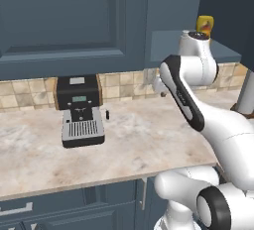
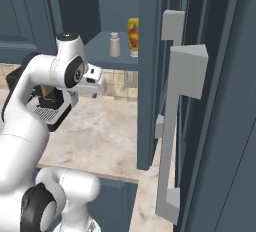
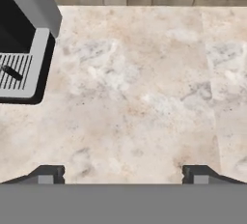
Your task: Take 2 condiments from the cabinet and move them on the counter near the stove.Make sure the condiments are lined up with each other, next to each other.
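The bottle (image 2: 133, 36) and the shaker (image 2: 115, 44) stand upright side by side on the shelf (image 2: 102, 51) of the open cabinet (image 2: 148, 71), the shaker on the arm's side of the bottle, the two close but apart. In the left base view I catch the bottle (image 1: 205, 26) poking up behind the arm's wrist. Both sit above the gripper (image 3: 123, 175) and farther back, toward the wall. The gripper points straight down at bare counter (image 3: 140, 92), its fingertips (image 3: 48, 174) spread wide with nothing between them. A coffee machine (image 1: 79, 110) stands on the counter off to my left, well clear of the shelf. So, as I judge it, the move ahead turns on lifting and tipping the hand: it faces downward now, while the condiments' long axes run vertical, calling for a level approach into the shelf opening. The shaker is the nearer of the two to the arm.
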Controlling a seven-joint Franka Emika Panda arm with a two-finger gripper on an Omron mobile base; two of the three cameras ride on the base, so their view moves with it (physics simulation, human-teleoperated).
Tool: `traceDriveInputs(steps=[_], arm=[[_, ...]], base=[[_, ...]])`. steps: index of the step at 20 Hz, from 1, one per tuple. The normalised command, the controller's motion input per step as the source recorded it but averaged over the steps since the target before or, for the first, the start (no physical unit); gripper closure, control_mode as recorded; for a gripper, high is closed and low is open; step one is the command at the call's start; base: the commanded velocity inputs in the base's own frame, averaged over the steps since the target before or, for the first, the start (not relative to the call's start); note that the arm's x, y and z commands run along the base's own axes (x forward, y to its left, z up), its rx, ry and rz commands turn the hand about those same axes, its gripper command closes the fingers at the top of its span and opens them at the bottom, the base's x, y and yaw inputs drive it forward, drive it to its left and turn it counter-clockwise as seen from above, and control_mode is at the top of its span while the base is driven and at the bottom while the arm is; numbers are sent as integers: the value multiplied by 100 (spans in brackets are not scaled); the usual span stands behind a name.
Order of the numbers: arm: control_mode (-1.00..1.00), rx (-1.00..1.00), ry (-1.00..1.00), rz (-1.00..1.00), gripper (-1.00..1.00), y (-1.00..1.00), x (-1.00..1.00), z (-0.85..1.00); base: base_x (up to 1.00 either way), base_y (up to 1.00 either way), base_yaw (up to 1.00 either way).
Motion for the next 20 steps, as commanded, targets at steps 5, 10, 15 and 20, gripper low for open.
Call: traceDriveInputs(steps=[5,10,15,20], arm=[[-100,0,-28,-12,-100,-18,0,44],[-100,0,-20,-11,-100,-14,0,54],[-100,0,-18,-8,-100,-10,0,53],[-100,0,-18,-3,-100,-11,0,56]], base=[[0,0,0],[0,0,0],[0,0,0],[0,0,0]])
